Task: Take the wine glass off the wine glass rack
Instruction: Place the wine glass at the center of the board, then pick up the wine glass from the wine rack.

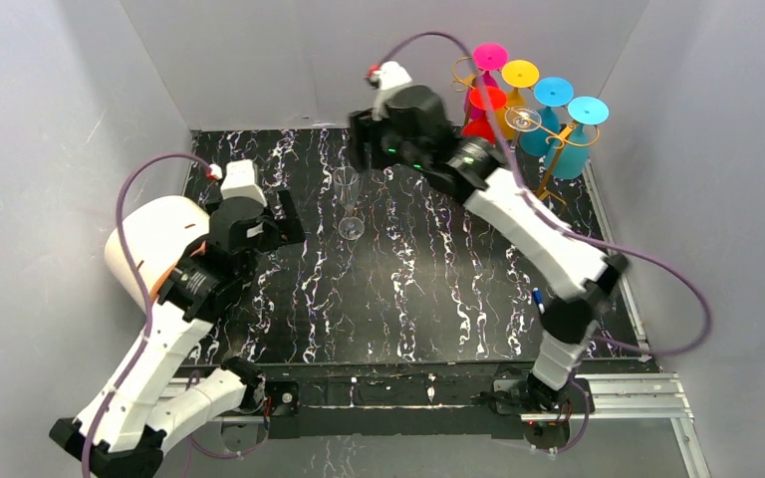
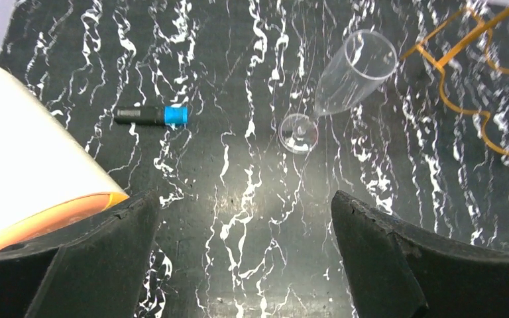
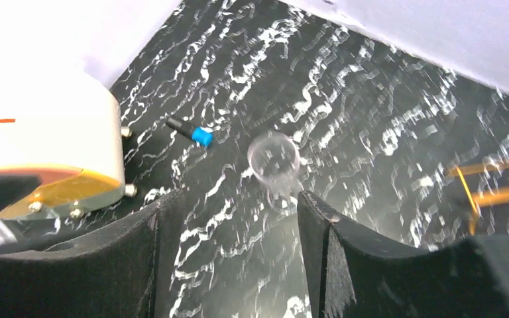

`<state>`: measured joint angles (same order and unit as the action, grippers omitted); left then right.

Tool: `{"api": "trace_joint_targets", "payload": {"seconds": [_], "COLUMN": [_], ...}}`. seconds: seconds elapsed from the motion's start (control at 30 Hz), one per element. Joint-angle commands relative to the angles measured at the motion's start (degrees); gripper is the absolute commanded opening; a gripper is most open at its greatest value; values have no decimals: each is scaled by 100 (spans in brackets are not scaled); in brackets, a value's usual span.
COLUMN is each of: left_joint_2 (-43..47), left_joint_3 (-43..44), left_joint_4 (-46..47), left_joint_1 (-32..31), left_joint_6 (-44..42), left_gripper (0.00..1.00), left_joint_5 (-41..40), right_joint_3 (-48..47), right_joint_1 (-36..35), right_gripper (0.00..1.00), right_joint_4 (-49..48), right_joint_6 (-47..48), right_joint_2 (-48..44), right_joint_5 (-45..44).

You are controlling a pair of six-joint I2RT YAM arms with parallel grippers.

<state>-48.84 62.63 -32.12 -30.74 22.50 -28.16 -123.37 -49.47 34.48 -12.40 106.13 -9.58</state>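
A clear wine glass (image 1: 349, 199) stands upright on the black marbled table (image 1: 408, 299), apart from the rack. From the left wrist it appears as a tall flute (image 2: 348, 76). The right wrist looks down into its rim (image 3: 275, 159). My right gripper (image 1: 359, 157) is moving fast, high above the table and well clear of the glass, open (image 3: 228, 199), with nothing between the fingers; the rim lies well below and beyond the fingertips. The left gripper (image 1: 291, 217) is wide open (image 2: 245, 199) to the left of the glass, holding nothing. The gold wine glass rack (image 1: 556, 159) stands at the back right.
Several coloured glasses (image 1: 554, 92) and one clear glass (image 1: 523, 119) hang upside down on the rack. Its wire base (image 2: 477, 66) lies right of the flute. A black marker with a blue cap (image 2: 151, 115) lies on the table. Grey walls (image 1: 60, 119) enclose three sides.
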Motion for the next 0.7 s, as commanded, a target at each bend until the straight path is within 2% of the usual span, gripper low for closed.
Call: {"api": "trace_joint_targets", "payload": {"seconds": [0.0, 0.1, 0.2, 0.37, 0.43, 0.57, 0.67], "left_joint_2": [-569, -569, -508, -482, -465, -521, -575], "left_joint_3": [250, 213, 171, 156, 162, 211, 284], "left_joint_4": [-310, -206, -94, -122, -130, -128, -158], "left_joint_1": [24, 24, 24, 24, 24, 24, 24], "left_joint_6": [-168, -190, -198, -197, -181, -186, -358], "left_gripper": [98, 98, 98, 98, 98, 98, 98], "left_joint_5": [359, 545, 741, 762, 743, 780, 1008], "right_joint_3": [1396, 2033, 2219, 2055, 2338, 3202, 2878], "right_joint_1": [571, 1219, 1681, 2137, 2229, 2507, 2882], "right_gripper": [71, 71, 70, 70, 69, 64, 64], "right_joint_4": [-224, -175, -142, 430, 183, -1048, -822], "right_joint_6": [-1148, -1967, -2041, -1918, -2102, -2277, -2176], "right_joint_2": [-1608, -2327, -2777, -2888, -3051, -3556, -3275], "right_joint_5": [-215, 526, 733, 541, 196, -81, -94]}}
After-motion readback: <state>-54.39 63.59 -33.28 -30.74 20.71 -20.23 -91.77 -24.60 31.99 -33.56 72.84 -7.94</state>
